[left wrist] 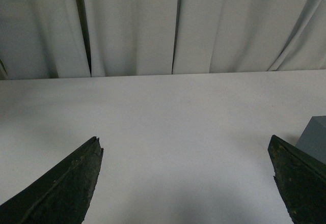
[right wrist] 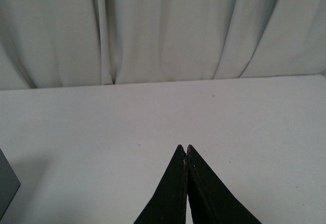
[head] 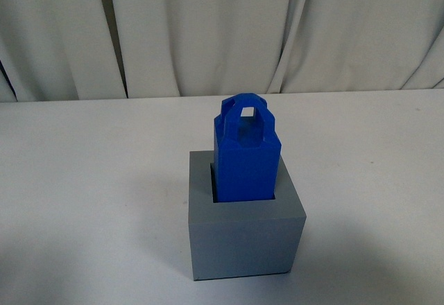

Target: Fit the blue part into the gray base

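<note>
In the front view the blue part (head: 244, 154) stands upright in the square recess of the gray base (head: 243, 239), its arched handle loop on top. Most of its body rises above the base's top face. No arm shows in the front view. My left gripper (left wrist: 186, 147) is open and empty over bare table; a corner of the gray base (left wrist: 315, 137) shows beside one finger. My right gripper (right wrist: 185, 148) is shut and empty over bare table; an edge of the gray base (right wrist: 7, 183) shows at the frame's edge.
The base stands on a white table (head: 83, 166). A pale curtain (head: 222, 28) hangs along the table's far edge.
</note>
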Robot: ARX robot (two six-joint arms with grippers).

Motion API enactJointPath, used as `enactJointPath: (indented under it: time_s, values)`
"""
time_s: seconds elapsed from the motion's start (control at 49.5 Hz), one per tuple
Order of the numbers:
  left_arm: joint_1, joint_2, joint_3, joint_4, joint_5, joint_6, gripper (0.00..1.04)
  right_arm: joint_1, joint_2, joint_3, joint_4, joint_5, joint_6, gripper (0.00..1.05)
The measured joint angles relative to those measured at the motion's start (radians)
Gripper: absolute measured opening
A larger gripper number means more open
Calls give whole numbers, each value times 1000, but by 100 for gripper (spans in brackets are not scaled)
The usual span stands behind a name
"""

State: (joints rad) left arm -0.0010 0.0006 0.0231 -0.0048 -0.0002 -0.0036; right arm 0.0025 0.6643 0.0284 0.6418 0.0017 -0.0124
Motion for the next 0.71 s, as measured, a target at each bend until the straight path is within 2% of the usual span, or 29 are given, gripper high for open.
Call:
enactJointPath:
  time_s: [0.708]
  values:
    - [0, 0, 0, 0, 0, 0, 99, 0, -325, -23, -299, -3, 0, 2]
